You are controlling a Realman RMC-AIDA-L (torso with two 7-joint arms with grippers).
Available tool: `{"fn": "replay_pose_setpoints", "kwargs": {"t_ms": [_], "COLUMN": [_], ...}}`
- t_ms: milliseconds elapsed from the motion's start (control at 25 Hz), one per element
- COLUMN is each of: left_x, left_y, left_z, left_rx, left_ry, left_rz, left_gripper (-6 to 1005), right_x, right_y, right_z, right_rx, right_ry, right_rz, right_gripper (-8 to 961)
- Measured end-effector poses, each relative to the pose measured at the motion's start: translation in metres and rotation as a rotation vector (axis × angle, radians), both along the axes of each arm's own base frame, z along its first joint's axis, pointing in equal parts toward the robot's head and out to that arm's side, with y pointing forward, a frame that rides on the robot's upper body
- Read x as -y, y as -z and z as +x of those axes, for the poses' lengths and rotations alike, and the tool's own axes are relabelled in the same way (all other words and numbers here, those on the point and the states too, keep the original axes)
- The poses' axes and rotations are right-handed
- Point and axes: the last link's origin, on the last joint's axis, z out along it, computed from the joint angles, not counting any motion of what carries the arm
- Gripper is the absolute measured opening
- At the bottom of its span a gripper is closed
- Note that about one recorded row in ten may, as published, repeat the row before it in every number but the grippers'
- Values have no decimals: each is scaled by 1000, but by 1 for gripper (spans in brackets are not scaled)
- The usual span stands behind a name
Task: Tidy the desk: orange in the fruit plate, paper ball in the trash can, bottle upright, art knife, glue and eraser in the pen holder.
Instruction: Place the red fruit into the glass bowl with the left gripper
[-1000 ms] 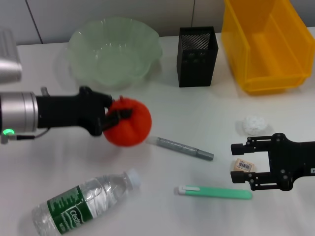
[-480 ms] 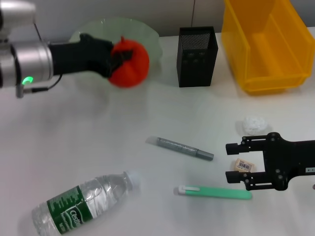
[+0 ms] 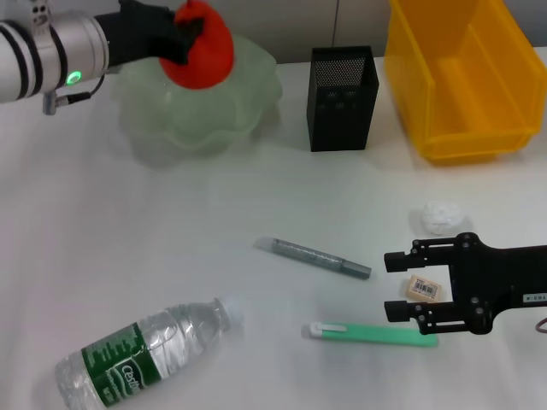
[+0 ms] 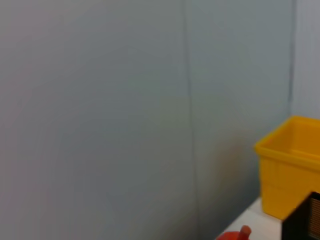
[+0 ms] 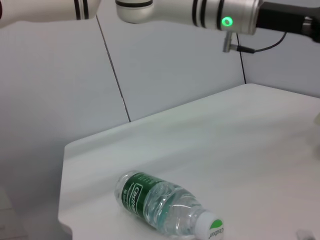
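My left gripper (image 3: 188, 32) is shut on the orange (image 3: 203, 49) and holds it in the air above the pale green fruit plate (image 3: 205, 111) at the back left. A sliver of the orange shows in the left wrist view (image 4: 233, 235). My right gripper (image 3: 395, 286) is open low over the table at the front right, its fingers either side of the small eraser (image 3: 425, 289). The paper ball (image 3: 440, 216) lies just behind it. A grey glue pen (image 3: 312, 256) and a green art knife (image 3: 372, 335) lie in the middle front. The bottle (image 3: 145, 350) lies on its side at the front left, and also shows in the right wrist view (image 5: 165, 205).
The black mesh pen holder (image 3: 342, 98) stands at the back centre, right of the plate. A yellow bin (image 3: 461, 77) stands at the back right. The table's front edge runs just beyond the bottle.
My left gripper has lifted the orange off the table and carried it back and up to above the fruit plate. My right gripper has crept left around the eraser.
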Motion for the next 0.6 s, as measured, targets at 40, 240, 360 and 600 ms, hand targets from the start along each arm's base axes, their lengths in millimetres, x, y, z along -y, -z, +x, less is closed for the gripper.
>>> {"fn": "replay_pose_setpoints", "kwargs": {"t_ms": [40, 240, 360, 600], "left_x": [-3, -6, -7, -5], "left_y": [1, 3, 5, 11], "left_z": [2, 7, 10, 9], "left_rx": [6, 10, 27, 42], "left_ry": [-14, -17, -20, -37], "left_rz": [8, 10, 14, 22], "left_gripper": [59, 68, 93, 142], "right_x": [0, 0, 0, 0], "right_y": [0, 0, 0, 1], "right_z": [0, 0, 0, 0], "right_rx": [0, 2, 2, 3], "right_ry": [0, -1, -1, -1], "right_rz": [-1, -3, -3, -4], "right_gripper": [662, 662, 661, 661]}}
